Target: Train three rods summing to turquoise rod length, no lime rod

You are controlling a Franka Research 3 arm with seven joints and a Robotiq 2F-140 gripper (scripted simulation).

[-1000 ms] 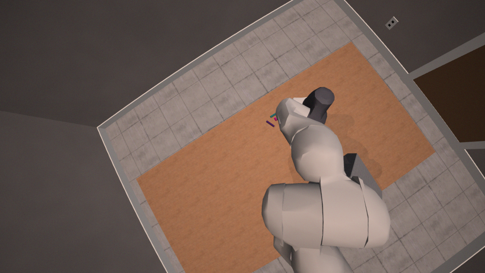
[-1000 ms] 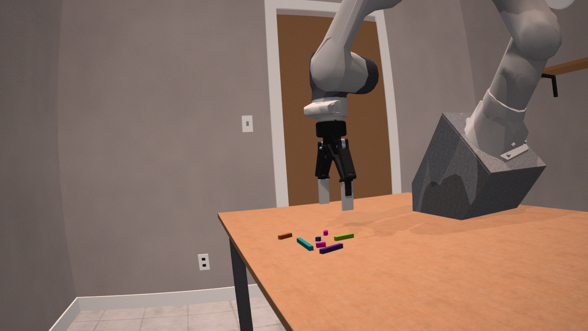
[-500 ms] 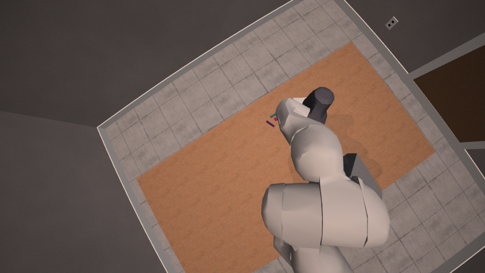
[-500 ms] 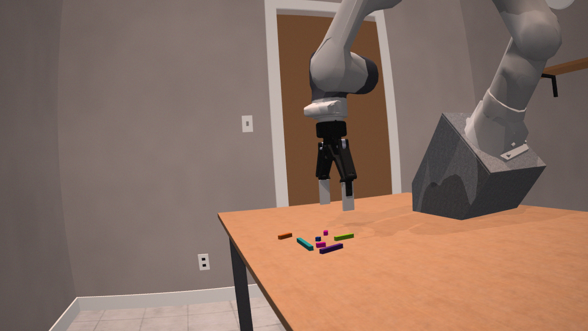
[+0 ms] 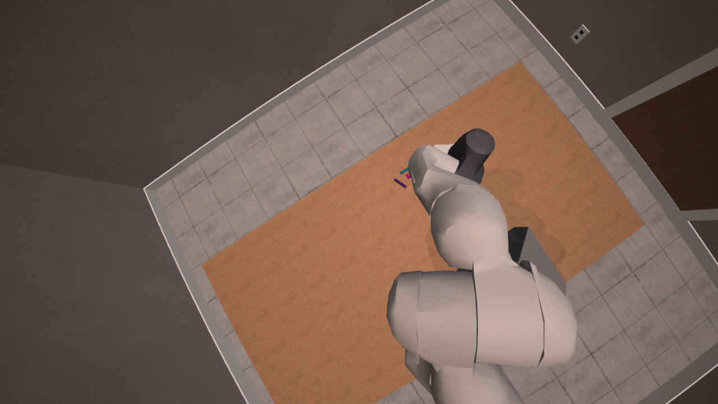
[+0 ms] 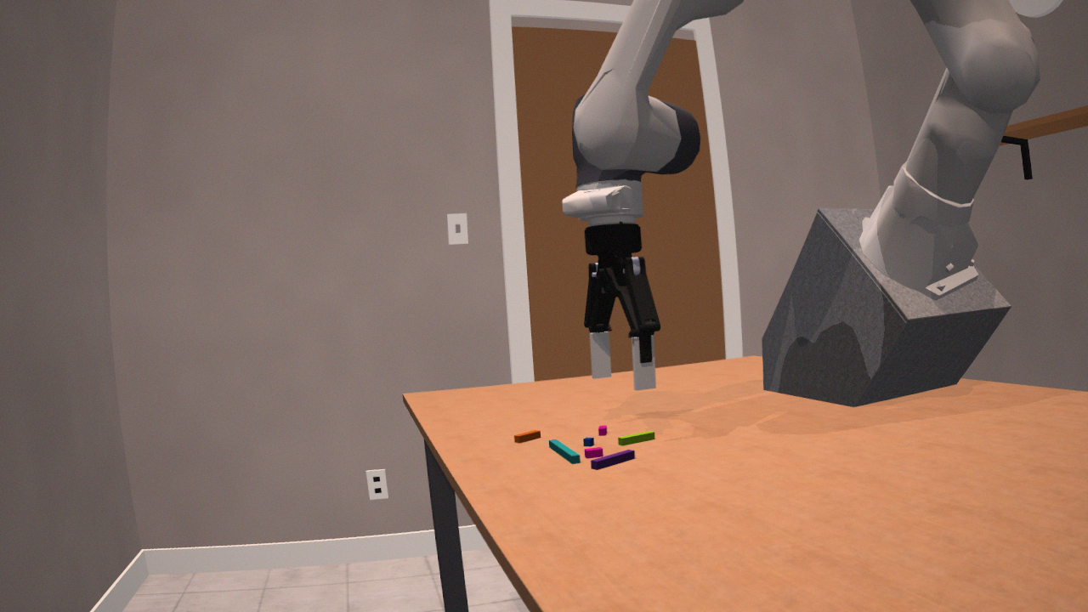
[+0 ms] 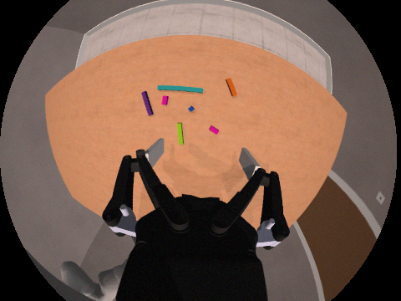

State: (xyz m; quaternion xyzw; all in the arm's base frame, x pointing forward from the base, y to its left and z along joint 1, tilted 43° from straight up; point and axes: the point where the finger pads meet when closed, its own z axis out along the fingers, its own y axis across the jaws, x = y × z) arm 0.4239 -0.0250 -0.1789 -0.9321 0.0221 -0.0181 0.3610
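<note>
Wrist view: no train exists yet; the purple rod and both magenta rods, likely its parts, lie apart on the table. All joining remains; the gripper hovers wide open.

It looks like a plain indoor room set up as a small robot lab; the exact kind of building I cannot tell. An arm stands on a dark block at a wooden bench. Around it are bare grey walls, a pale tiled floor, a brown door in a white frame, a switch, and an outlet low on the wall.
</note>
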